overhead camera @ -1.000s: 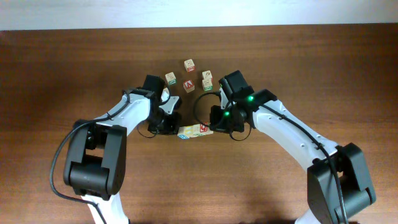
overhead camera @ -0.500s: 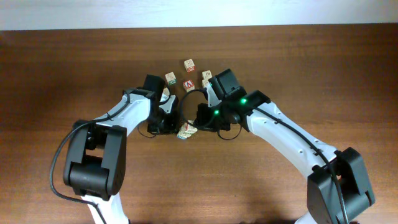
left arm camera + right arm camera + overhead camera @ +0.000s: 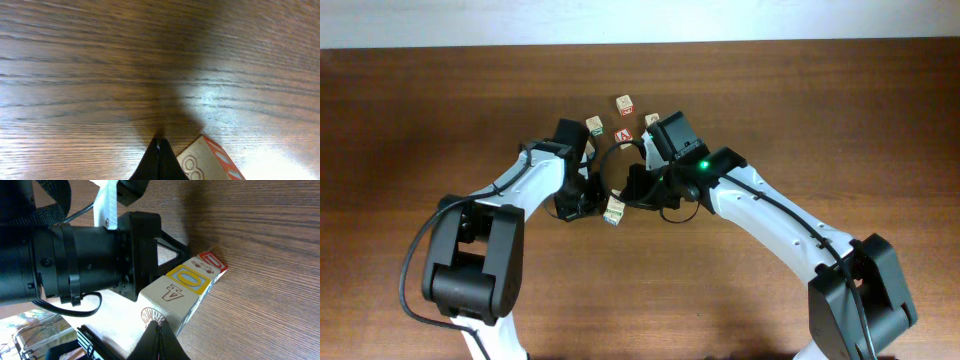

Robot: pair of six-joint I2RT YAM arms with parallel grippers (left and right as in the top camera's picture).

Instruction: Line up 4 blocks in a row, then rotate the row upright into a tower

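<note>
Several pale wooden blocks stand in a steeply tipped-up row between my two grippers, seen as a short stub in the overhead view. In the right wrist view the row runs from a block marked with a shell and a letter past a yellow-faced O block to a red-marked block. My right gripper is shut, tips against the shell-marked block. My left gripper is shut and empty, beside a block with an 8. From overhead, the left gripper and right gripper flank the row.
Further back stand loose cubes: a red "A" cube, a green-marked cube, a red-marked cube and one partly under my right arm. The left arm's dark body crowds the row's far side.
My right gripper has swept left and up, pushing its end of the row. The row has tipped up from lying left-to-right to nearly upright. The left gripper has barely moved.
</note>
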